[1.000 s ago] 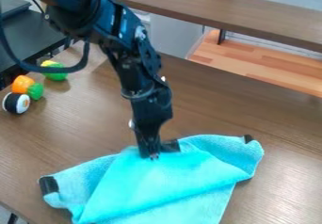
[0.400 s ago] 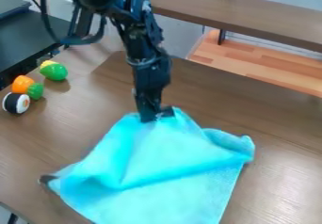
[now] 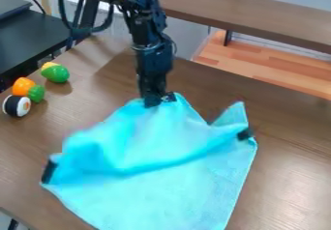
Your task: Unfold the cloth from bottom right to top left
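1. black and white roll toy (image 3: 17, 106) at the far left of the table (image 3: 297, 176), with an orange and green toy (image 3: 23, 86) beside it; both are left of the cloth (image 3: 174, 190) and apart from it.
2. left dark patch (image 3: 48, 171) on the cloth's left side, near the table's lower left part.
3. green and yellow toy (image 3: 56, 73), a little further right and higher in the view, also apart from the cloth.
4. gripper (image 3: 159, 101) at the cloth's upper edge, pinched closed on it, the arm coming down from above. the cloth lies mostly below the gripper in the view, spreading to both sides. that is the relation the next move turns on: with the bulk trailing below, the held edge probably wants to go up and leftward, then down onto the table. a slanting ridge crosses the middle, so the unfolding looks well along but unfinished.
5. right dark patch (image 3: 244, 134), lower than the gripper and to its right, under a raised peak of cloth. this side may stay bunched if the pull goes only straight up the view.
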